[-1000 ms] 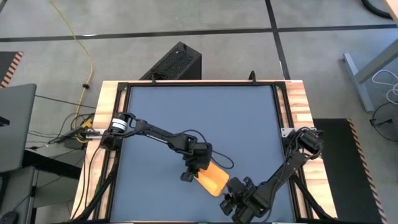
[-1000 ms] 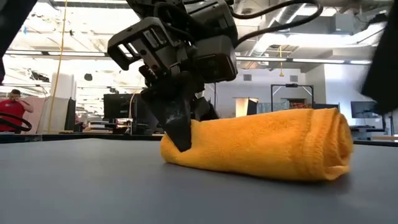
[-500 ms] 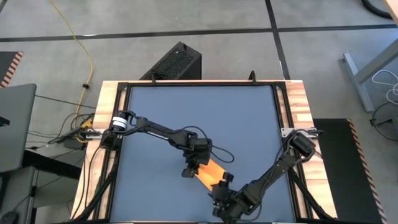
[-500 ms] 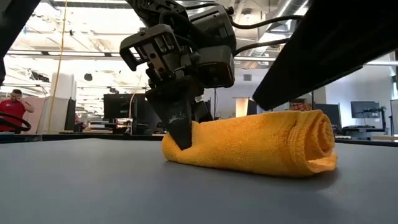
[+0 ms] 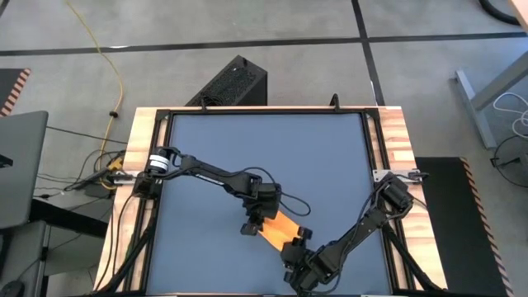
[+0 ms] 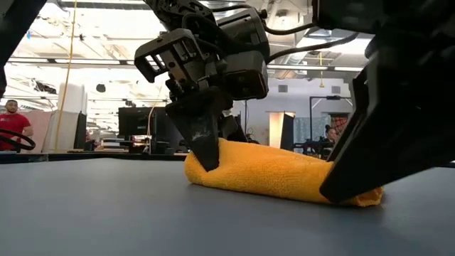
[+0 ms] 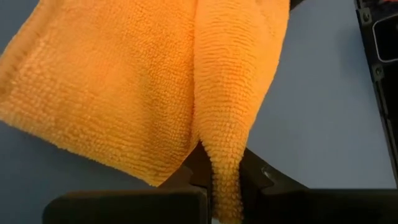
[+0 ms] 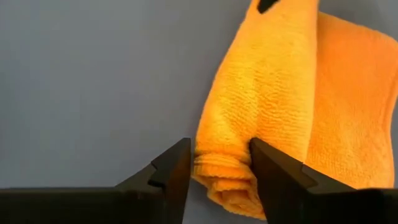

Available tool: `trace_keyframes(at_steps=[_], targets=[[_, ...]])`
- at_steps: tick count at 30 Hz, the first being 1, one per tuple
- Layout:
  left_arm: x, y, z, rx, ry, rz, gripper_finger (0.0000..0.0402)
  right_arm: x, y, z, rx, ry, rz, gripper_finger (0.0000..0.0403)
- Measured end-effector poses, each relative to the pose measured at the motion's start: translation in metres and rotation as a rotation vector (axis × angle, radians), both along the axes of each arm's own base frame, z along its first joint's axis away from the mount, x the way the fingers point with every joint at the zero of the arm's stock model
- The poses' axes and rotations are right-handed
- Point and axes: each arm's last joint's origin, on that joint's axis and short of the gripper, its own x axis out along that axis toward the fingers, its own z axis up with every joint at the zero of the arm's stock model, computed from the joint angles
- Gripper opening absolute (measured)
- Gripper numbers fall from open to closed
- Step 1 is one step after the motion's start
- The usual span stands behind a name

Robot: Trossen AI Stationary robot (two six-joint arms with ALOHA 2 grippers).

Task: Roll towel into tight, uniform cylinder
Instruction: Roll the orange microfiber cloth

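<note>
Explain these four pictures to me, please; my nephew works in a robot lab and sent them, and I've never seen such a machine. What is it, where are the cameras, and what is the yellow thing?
It is a robot with two dark jointed arms at a table with a dark blue top. One camera looks straight down from above, one sits at table-top height looking across into the room, and one rides on each arm's wrist. The only thing lying on the table is a yellow towel, only partly rolled, with a flat flap still beside the roll. The left gripper is shut on one end of it: its wrist picture shows a fold of cloth pinched between the fingers. The right gripper is at the other end, its fingers on either side of the roll's tip; whether they are squeezing it yet is unclear. In the low view a person stands far off in the room.
</note>
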Motion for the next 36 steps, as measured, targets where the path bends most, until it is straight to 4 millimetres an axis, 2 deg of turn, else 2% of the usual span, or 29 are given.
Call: trace_keyframes(at_steps=[4,12,16,21,24,27,32,36], targets=[[0.001,0.000,0.002,0.025,-0.026,-0.055,0.0035,-0.002,0.001,-0.003,0.021,-0.003,-0.045,0.0159],[0.007,0.015,0.024,0.077,-0.017,-0.107,0.0110,-0.010,0.010,-0.002,0.017,-0.039,-0.051,0.0027],[0.004,0.028,0.026,0.101,0.047,-0.073,0.0125,-0.019,0.020,-0.001,0.032,-0.078,-0.061,0.0024],[-0.012,0.036,0.026,0.047,0.052,-0.106,0.0125,-0.032,0.030,0.000,0.062,-0.153,-0.122,0.0035],[-0.020,0.034,0.026,-0.021,-0.047,-0.116,0.0119,-0.040,0.037,0.001,0.066,-0.199,-0.145,0.0032],[-0.026,0.021,0.030,-0.054,-0.263,-0.165,0.0109,-0.048,0.043,0.001,0.074,-0.236,-0.158,0.0028],[-0.035,-0.010,0.040,0.064,-0.643,-0.224,0.0093,-0.057,0.048,0.001,0.095,-0.257,-0.185,0.0032],[-0.038,-0.031,0.038,0.157,-0.760,-0.239,0.0091,-0.060,0.049,0.001,0.103,-0.262,-0.193,0.0032]])
